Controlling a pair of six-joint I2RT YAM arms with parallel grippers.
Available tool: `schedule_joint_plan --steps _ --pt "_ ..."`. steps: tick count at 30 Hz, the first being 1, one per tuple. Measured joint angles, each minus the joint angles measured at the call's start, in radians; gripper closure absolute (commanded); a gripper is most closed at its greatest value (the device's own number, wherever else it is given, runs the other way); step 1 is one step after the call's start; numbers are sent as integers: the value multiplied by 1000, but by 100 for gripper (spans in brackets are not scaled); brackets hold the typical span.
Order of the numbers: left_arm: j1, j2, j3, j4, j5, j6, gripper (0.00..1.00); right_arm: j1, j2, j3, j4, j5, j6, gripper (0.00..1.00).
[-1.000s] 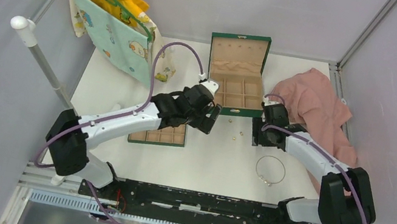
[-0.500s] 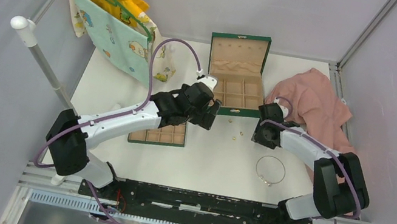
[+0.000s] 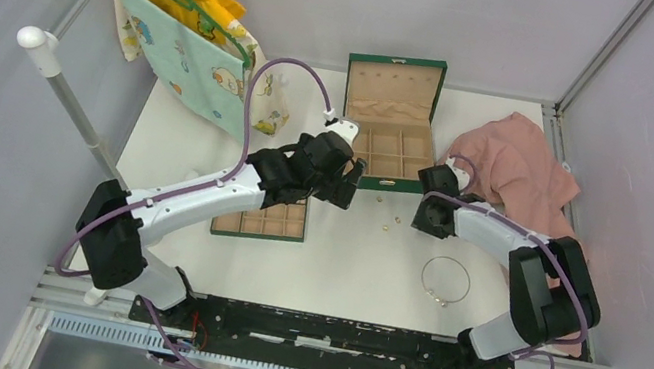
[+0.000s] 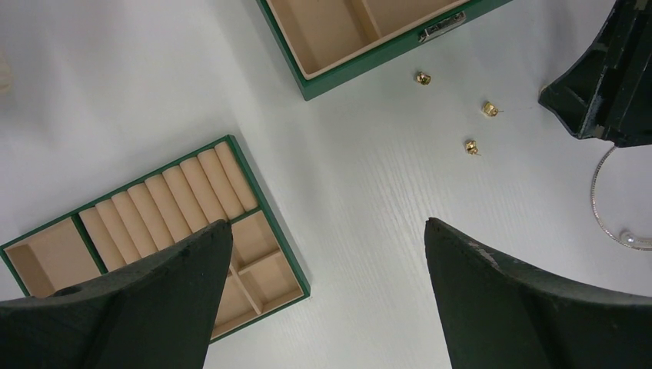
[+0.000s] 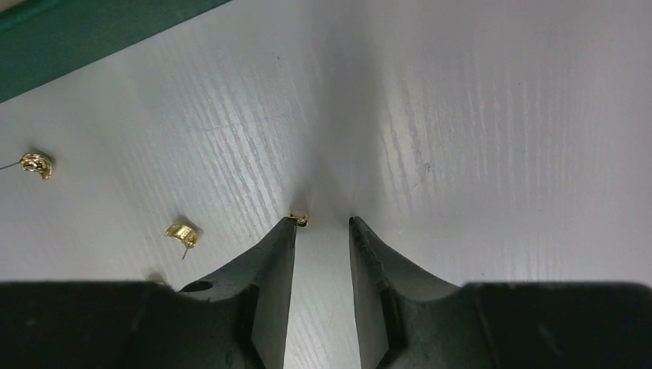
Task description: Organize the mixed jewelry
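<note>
Jaws of the left gripper [image 4: 324,224] stood spread wide, holding nothing, above bare white table [image 3: 357,281] between the divider tray [image 4: 265,207] and the open green jewelry box [image 4: 338,71]. The right gripper [image 5: 321,223] was down at the tabletop with its jaws drawn close, a narrow gap showing between them. A tiny gold piece [image 5: 300,220] lay at the tip of one finger [image 5: 271,269], touching it or just beside it; it was not pinched between the two.

Three small gold earrings [image 4: 490,108] lay loose on the table just in front of the box's near wall, between the two grippers and apart from each other. In the right wrist view two of them showed to one side of the fingers, and a third was half hidden behind a finger. The silver wire hoop [image 3: 445,280] lay flat toward the near right corner, well apart from the earrings, with small beads on its near side.

The box sat at the middle of the far edge with its lid upright; its tan compartments looked bare as far as could be seen. The tray lay left of centre, partly under the left arm. A pink cloth [image 3: 517,177] was heaped at the far right corner.
</note>
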Motion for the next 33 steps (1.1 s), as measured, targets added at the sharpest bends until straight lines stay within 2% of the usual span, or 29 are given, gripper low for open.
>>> schedule_joint_plan --steps 18,29,33 --pt "0 0 12 -3 -22 16 0 20 21 54 -1 -11 -27 62" --pt "0 0 12 -6 -24 34 0 24 79 93 -49 -6 85 62" --pt "0 0 12 -16 -24 34 0 25 79 96 -65 -1 126 65"
